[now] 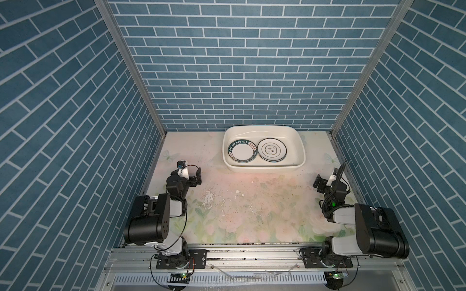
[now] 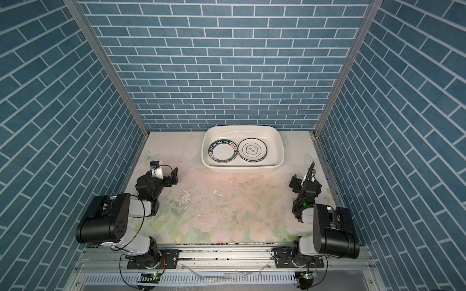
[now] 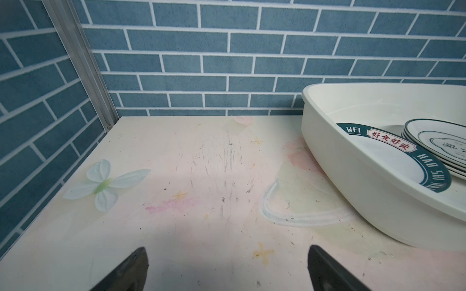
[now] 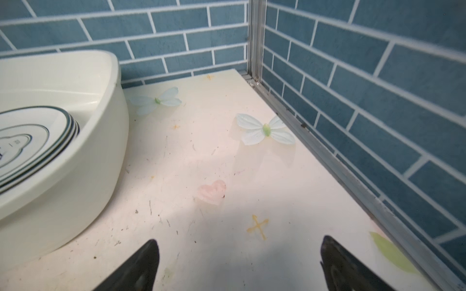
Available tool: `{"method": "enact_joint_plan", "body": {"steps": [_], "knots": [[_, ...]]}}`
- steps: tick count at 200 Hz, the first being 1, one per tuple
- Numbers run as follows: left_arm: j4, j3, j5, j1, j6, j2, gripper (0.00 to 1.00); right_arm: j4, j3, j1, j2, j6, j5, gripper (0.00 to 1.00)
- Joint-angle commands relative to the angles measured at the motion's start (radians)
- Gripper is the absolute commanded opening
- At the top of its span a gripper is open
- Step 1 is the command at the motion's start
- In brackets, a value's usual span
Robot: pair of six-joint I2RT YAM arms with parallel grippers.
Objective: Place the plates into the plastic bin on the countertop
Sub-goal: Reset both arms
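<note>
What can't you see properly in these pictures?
- Top views: how many plates lie under the cloud plate and the teal-lettered plate; the top ones cover them.
- Left wrist view: the plastic bin wall hides part of the teal-lettered plate.
- Right wrist view: the cloud plate's stack runs off the picture edge.
- Wrist views: left fingers and right fingers are cut off at the bottom.

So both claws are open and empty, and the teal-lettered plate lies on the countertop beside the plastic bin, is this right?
Not quite: the teal-lettered plate lies inside the plastic bin, not on the countertop beside it, as both top views show. The left claw and right claw are indeed open and empty.
</note>
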Motion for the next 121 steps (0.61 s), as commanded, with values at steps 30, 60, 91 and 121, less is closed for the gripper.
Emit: {"method": "enact_joint_plan", "body": {"steps": [30, 60, 91, 121], "knots": [[-0.118, 0.027, -0.053, -0.027, 0.029, -0.016, 1.0, -0.119, 0.166, 0.044, 0.098, -0.074, -0.093, 0.99], [-0.118, 0.027, -0.053, -0.028, 0.031, -0.016, 1.0, 0.113, 0.051, 0.076, 0.109, -0.102, -0.072, 0.99], [-0.12, 0.027, -0.054, -0.028, 0.031, -0.016, 1.0, 0.173, 0.016, 0.071, 0.105, -0.072, -0.022, 0.99], [-0.12, 0.027, -0.055, -0.028, 0.029, -0.016, 0.99, -0.049, 0.14, 0.07, 0.112, -0.068, -0.019, 0.99]]}}
